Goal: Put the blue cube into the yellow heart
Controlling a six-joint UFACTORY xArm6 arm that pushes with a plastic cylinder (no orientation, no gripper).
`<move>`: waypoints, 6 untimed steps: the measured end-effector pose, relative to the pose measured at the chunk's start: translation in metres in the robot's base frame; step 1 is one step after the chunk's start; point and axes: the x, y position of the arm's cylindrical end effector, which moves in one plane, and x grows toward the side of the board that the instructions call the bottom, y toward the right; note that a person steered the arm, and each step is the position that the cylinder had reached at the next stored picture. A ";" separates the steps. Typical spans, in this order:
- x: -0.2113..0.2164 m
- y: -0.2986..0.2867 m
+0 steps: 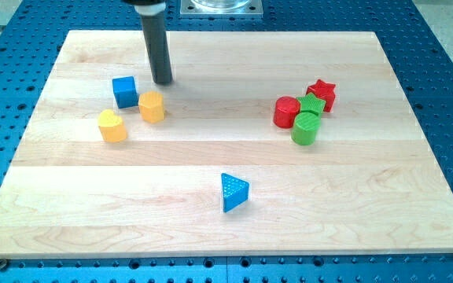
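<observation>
While the dark, matte cylindrical rod stands almost upright over the far left of the pale wooden tabletop (pixel 211 157), my tip (pixel 162 82) rests on the boards just to the view's upper right of the glossy blue plastic cube (pixel 124 91), near it but apart. The rod is a plain tool with nothing to open or close, and it holds nothing.

The blue cube sits near the view's upper left with its edges turned slightly askew. Just to its right, and a little lower, is a yellow plastic block with flat facets, roughly hexagonal (pixel 152 106); the two look to be touching or almost so, and I cannot tell which. The smooth yellow plastic heart (pixel 112 126) lies below and to the left of the cube, close by but with a strip of bare wood between them, and it stands just beside the faceted yellow block as well.

On the view's right a tight cluster gathers — a red plastic cylinder (pixel 286 112), a green plastic cylinder (pixel 306 129) with a finely ribbed top, a green star-like block (pixel 313 104) and a red plastic star (pixel 322 94), all packed against one another. Well apart, toward the view's bottom centre, lies a blue plastic triangular block (pixel 233 192) whose face shows a dotted, grid-like texture.

The tabletop is made of light planks with visible grain and seams, and it rests on a blue metal base plate (pixel 447 86) pierced by regular rows of small holes.
</observation>
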 end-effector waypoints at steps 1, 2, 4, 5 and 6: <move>0.042 -0.025; 0.051 -0.001; 0.074 -0.017; 0.026 0.014; 0.053 0.066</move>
